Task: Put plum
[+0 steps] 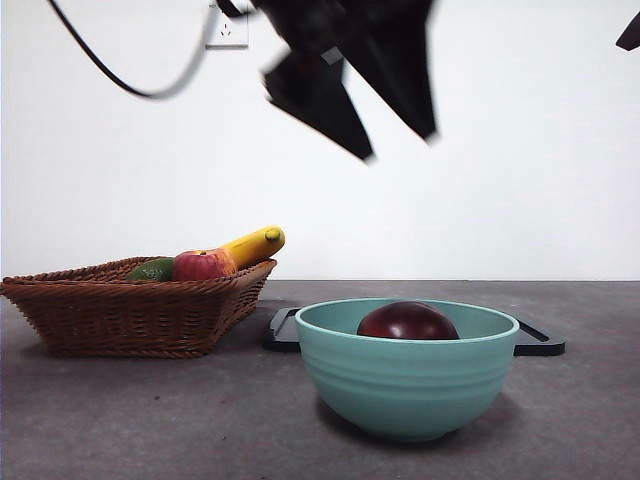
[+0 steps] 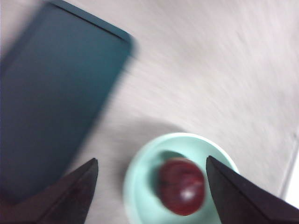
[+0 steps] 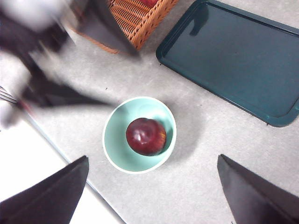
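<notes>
While the plum [image 1: 408, 322] rests inside the pale green bowl [image 1: 405, 385], only its dark maroon top is seen above the rim in the front view. From above, in the right wrist view, the plum [image 3: 146, 136] is shown lying toward the 3 o'clock side of the bowl [image 3: 114, 140], touching its inner wall there. The bowl is set on the grey table [image 1: 580, 420], with a dark tray [image 1: 535, 340] lying flat just behind it and reaching out past both of its sides. At about 9 o'clock from the bowl in the front view, a woven basket [image 1: 130, 315] is placed, and in it a red apple [image 1: 200, 266], a green fruit [image 1: 152, 269] and a yellow banana [image 1: 255, 243] are held, the banana tilted up over the rim. The left gripper [image 1: 400, 148] is seen blurred and dark high above the bowl, at roughly 12 o'clock from it, touching nothing; its jaws are spread wide apart and nothing is held between them. In the left wrist view the plum [image 2: 181, 185] and bowl [image 2: 140, 182] are framed between those jaws, with the tray [image 2: 56, 93] beside them. The right gripper [image 3: 154, 186] is also held high over the table with its jaws wide apart and empty, and in the front view only a black tip [image 1: 630, 32] is shown at the top corner, at about 2 o'clock from the bowl.
</notes>
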`<state>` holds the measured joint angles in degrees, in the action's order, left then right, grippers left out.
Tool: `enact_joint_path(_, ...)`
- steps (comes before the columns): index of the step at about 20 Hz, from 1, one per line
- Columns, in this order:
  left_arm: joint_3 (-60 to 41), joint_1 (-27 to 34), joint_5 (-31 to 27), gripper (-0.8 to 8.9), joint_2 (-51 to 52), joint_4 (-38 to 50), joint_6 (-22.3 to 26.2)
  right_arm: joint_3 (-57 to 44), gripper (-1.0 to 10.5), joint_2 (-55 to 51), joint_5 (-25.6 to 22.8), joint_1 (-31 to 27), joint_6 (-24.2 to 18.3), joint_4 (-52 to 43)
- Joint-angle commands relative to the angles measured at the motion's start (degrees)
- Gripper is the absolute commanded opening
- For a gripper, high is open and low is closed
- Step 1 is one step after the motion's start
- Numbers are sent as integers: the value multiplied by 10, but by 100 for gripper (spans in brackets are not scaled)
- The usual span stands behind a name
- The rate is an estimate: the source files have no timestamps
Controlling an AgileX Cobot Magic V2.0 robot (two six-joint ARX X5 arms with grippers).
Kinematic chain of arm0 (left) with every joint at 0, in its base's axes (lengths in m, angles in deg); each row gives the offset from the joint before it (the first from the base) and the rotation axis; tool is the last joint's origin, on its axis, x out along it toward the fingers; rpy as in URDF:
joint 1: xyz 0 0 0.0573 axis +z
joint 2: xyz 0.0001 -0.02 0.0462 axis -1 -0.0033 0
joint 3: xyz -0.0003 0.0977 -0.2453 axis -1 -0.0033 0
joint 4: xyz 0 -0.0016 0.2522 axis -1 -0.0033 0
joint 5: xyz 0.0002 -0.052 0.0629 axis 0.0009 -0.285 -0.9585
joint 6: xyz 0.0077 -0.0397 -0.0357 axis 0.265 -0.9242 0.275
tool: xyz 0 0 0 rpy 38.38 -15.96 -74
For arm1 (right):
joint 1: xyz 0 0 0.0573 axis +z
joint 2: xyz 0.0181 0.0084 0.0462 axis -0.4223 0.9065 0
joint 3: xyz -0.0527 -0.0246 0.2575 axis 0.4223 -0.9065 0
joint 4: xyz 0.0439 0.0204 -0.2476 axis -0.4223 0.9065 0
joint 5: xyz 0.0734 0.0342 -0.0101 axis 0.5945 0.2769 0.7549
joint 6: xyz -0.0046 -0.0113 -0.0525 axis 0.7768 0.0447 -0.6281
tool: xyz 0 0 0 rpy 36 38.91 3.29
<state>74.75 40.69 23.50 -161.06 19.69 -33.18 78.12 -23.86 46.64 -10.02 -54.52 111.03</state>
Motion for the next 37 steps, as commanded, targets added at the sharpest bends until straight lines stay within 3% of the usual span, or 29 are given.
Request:
enact_joint_path(1, 13, 32, 1, 375, 42, 1, -30, 11, 441, 5, 0, 2, 0, -5)
enact_joint_path(6, 12, 127, 6, 375, 137, -43, -40, 11, 441, 5, 0, 2, 0, -5)
enact_joint_path(11, -27, 200, 86, 375, 218, -103, -40, 11, 441, 5, 0, 2, -1, -6)
enact_joint_path(16, -146, 212, 152, 375, 301, -103, -40, 11, 441, 5, 0, 2, 0, -6)
enact_joint_path(20, -250, 210, 261, 374, 342, -103, -42, 11, 441, 5, 0, 2, 0, -6)
enact_joint_path(22, -275, 210, 289, 374, 352, -108, -42, 10, 441, 5, 0, 2, 0, -5)
enact_joint_path(32, -278, 210, 290, 374, 352, -116, -42, 10, 440, 5, 0, 3, 1, 10)
enact_joint_path(37, -278, 210, 290, 374, 352, -116, -42, -41, 440, 9, 0, 21, 50, -28)
